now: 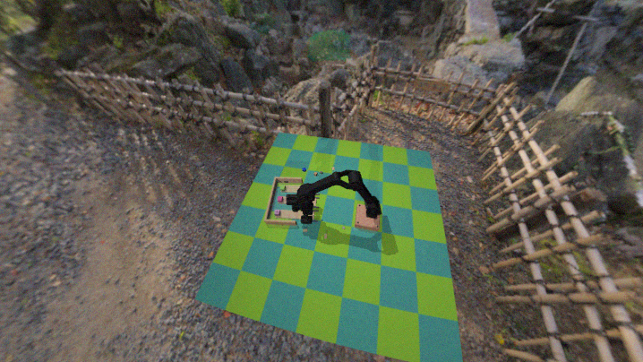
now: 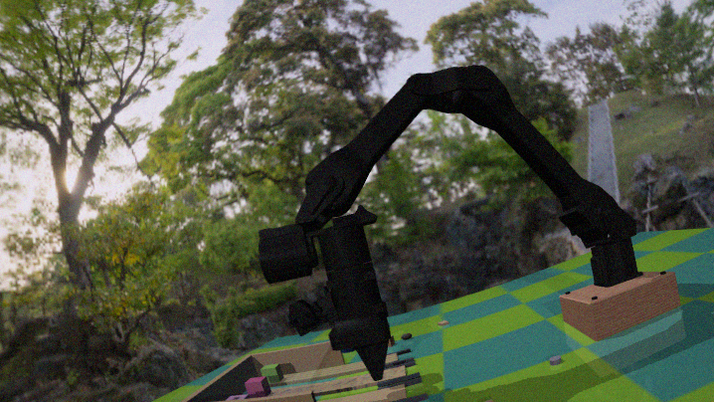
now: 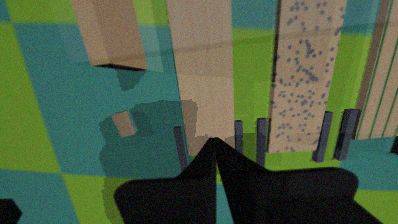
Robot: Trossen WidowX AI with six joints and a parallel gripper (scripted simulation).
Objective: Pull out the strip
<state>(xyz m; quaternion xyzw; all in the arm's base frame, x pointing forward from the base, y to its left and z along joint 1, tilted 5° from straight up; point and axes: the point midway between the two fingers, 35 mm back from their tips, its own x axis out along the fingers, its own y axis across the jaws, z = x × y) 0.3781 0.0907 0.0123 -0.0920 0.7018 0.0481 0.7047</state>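
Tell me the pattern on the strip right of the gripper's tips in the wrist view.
Tan with small dark blue speckles; the wrist view shows it best.

Speckled tan strip [image 3: 306, 75], plain tan strip [image 3: 202, 65], green-teal checkered mat [image 1: 341, 279].

No text, number, brand or sign can be read in any of the three views. The cubes in the tray [image 2: 304, 355] are too small and blurred for any label to show. The strips carry only patterns, such as the speckled strip [image 3: 305, 75].
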